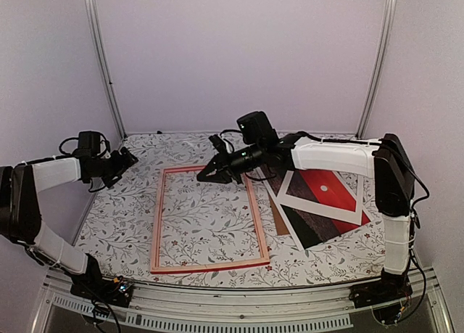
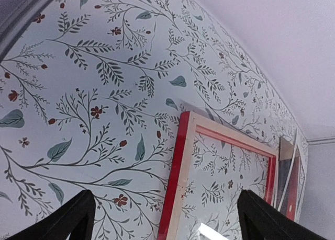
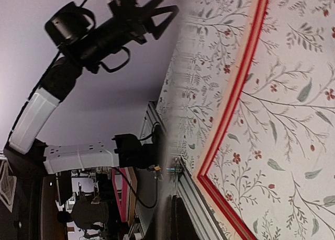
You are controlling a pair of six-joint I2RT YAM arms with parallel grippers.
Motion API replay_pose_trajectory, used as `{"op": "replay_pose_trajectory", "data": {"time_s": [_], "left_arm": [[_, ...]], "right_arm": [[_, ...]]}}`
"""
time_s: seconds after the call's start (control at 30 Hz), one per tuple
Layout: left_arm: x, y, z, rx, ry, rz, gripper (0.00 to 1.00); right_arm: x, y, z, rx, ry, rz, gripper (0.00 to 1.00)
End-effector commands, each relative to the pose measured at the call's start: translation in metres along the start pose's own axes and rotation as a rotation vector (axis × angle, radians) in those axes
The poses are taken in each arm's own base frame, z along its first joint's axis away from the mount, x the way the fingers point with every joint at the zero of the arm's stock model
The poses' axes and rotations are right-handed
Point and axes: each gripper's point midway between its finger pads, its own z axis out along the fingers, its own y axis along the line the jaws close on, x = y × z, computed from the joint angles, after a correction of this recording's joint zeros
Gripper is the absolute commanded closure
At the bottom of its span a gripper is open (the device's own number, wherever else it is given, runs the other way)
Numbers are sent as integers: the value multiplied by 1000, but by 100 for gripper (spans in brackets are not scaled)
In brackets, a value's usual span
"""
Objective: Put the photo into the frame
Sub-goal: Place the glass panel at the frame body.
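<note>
At the bottom centre of the top view, the frame is lying flat on the flowered table. Its pale wood side is facing up and red is showing along its edges. It is sitting slightly askew, with its long rails running away from the arm bases.

To the right of the frame and just beside it, the photo is lying face up at an angle, showing its red half with the white dot and its dark brown half. A white border is resting across it, tilted.

Further back, at the centre of the view, the right gripper is hanging over the frame's far rail near its upper right corner. Its fingers are pressing together; they are not touching the rail.

At the left of the view, the left gripper is hovering above the table, well apart from the frame's far left corner. Its fingers are standing wide apart.
</note>
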Motion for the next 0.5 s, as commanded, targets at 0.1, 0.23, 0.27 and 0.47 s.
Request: {"op": "replay_pose_trajectory", "data": {"time_s": [0.1, 0.23, 0.27, 0.47], "left_arm": [[-5, -1, -5, 8, -25, 5, 3], [-1, 1, -4, 6, -18, 7, 4], [-1, 2, -4, 4, -18, 6, 4], [2, 3, -3, 6, -13, 7, 4]], "right_arm": [[21, -106, 3, 202, -20, 235, 100], [31, -124, 1, 243, -26, 285, 100], [33, -127, 0, 252, -29, 295, 100], [42, -139, -7, 303, -35, 330, 100]]}}
